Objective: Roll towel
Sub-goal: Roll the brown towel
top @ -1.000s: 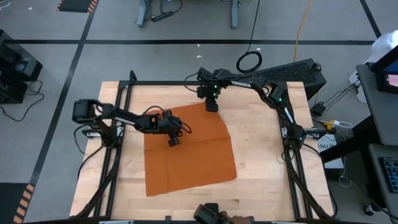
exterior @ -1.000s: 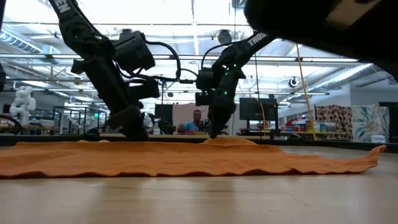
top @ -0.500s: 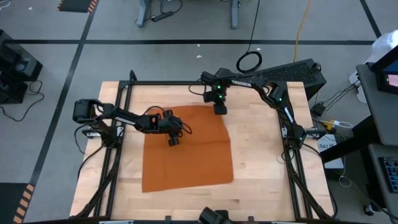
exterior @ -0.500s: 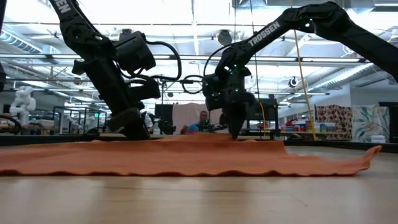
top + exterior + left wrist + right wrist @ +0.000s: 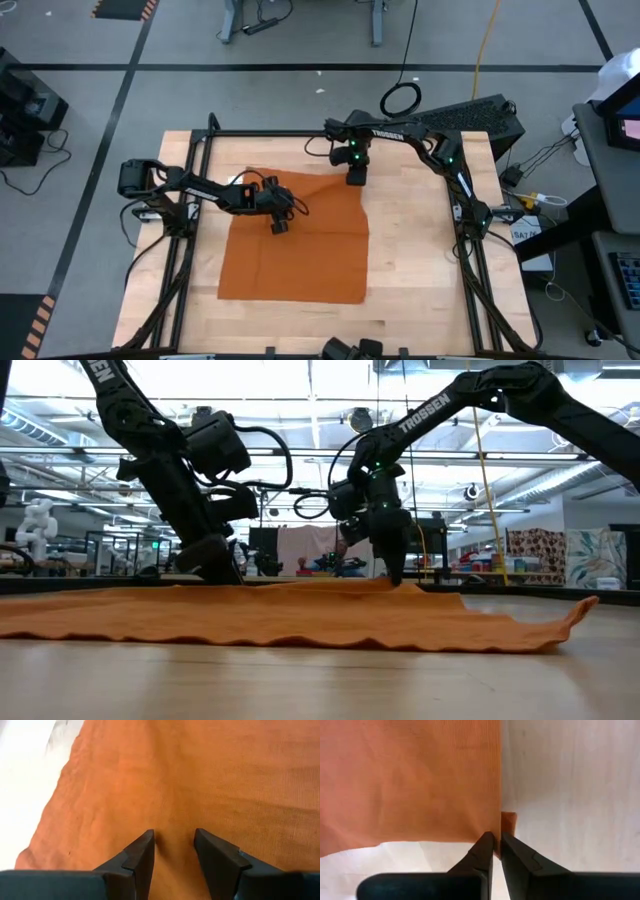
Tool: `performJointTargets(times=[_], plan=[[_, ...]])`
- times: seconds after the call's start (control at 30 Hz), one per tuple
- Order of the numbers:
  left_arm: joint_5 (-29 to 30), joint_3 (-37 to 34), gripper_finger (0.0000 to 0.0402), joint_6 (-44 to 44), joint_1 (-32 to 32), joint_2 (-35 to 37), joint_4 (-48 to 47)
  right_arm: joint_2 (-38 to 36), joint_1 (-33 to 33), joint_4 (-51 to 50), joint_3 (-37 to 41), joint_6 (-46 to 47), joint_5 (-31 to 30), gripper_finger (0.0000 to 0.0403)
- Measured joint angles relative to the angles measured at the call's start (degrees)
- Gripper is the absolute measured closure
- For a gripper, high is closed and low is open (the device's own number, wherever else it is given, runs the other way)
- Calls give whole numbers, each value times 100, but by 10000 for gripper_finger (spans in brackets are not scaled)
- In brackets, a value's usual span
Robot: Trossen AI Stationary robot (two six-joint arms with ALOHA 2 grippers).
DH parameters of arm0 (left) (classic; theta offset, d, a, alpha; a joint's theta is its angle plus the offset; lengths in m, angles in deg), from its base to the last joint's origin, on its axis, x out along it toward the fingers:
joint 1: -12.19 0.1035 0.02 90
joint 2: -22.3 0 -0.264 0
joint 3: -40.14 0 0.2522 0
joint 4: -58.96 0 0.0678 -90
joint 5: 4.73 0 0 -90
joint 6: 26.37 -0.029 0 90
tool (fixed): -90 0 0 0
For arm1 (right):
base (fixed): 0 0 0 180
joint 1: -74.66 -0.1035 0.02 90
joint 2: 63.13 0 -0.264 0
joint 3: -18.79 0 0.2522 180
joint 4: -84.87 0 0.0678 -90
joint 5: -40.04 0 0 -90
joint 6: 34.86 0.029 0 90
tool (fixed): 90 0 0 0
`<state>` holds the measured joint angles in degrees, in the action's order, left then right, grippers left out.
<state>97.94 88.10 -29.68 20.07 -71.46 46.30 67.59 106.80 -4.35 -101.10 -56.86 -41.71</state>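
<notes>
**Corner pinched, towel pinned flat**

We have the towel (image 5: 295, 240) spread on the surface (image 5: 420, 250). Our right gripper (image 5: 495, 845) has its jaws nearly closed on the towel's far right corner, likely to start the roll. Our left gripper (image 5: 172, 850) presses mid-cloth, jaws half open and gripping nothing, probably as an anchor.

One towel (image 5: 295, 245); one table (image 5: 420, 270); two arms, each bearing one claw.
</notes>
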Motion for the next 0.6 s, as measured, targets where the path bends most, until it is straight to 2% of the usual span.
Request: performJointTargets(times=[0.1, 0.23, 0.6], plan=[[19, -2, 247, -9, 0, 0, 9, -2, 4, -122, 0, 125, 424, 374], [55, -2, 247, -9, 0, -2, 10, -11, 0, -118, 0, 170, 524, 361], [76, 0, 247, -11, -2, -2, 7, -11, 158, -121, 2, -469, 535, 206]])
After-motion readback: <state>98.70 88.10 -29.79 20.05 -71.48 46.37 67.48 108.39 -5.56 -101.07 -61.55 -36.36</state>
